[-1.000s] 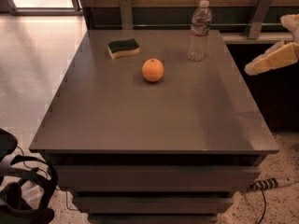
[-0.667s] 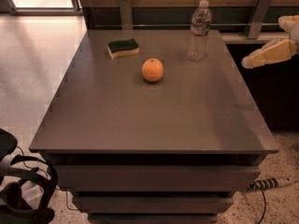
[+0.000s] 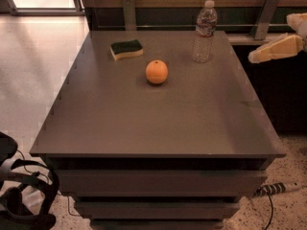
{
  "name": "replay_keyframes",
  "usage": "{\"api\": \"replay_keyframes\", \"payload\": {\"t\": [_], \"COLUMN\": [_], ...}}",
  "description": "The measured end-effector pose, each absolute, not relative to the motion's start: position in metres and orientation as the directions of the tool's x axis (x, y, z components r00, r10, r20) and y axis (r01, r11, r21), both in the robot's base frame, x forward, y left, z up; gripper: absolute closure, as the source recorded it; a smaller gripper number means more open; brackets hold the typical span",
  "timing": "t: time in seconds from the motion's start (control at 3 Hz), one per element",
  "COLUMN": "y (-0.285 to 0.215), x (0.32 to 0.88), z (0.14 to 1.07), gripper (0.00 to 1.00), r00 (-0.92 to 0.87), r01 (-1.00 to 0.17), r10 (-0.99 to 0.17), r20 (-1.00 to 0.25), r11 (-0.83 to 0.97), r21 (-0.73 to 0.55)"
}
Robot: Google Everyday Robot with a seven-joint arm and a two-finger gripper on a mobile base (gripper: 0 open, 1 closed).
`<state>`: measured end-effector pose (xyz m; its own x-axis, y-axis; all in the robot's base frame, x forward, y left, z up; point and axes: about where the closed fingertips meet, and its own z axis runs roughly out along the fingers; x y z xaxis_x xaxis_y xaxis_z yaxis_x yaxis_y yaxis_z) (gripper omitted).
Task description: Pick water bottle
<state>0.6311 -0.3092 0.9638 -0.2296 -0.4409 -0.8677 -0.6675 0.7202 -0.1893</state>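
water bottle (image 3: 204, 32) upright, capped, far-right part of bench (image 3: 158, 123) | judged light, thin-walled, crushable, slick: take ribbed mid-body, moderate squeeze | orange (image 3: 157, 72) near, front-left; sponge (image 3: 126, 49) further left | gripper (image 3: 254, 56) beyond bench's right edge, apart from bottle; jaws: opening cannot be told

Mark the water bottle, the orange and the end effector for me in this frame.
water bottle (image 3: 204, 37): camera view, middle of its clear body.
orange (image 3: 157, 72): camera view, centre of the fruit.
end effector (image 3: 271, 50): camera view, at the right edge, right of the bottle; point on its pale forward part.
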Motion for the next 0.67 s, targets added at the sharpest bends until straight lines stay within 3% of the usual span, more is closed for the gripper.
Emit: {"api": "replay_keyframes", "payload": {"t": [0.67], "y": [-0.294], "x": [0.669], "z": [0.971], "gripper": [0.0], "r00": [-0.176], "r01": [-0.662], "r10": [-0.389], "r20": [-0.905], "r11": [0.726], "r21": [-0.184]}}
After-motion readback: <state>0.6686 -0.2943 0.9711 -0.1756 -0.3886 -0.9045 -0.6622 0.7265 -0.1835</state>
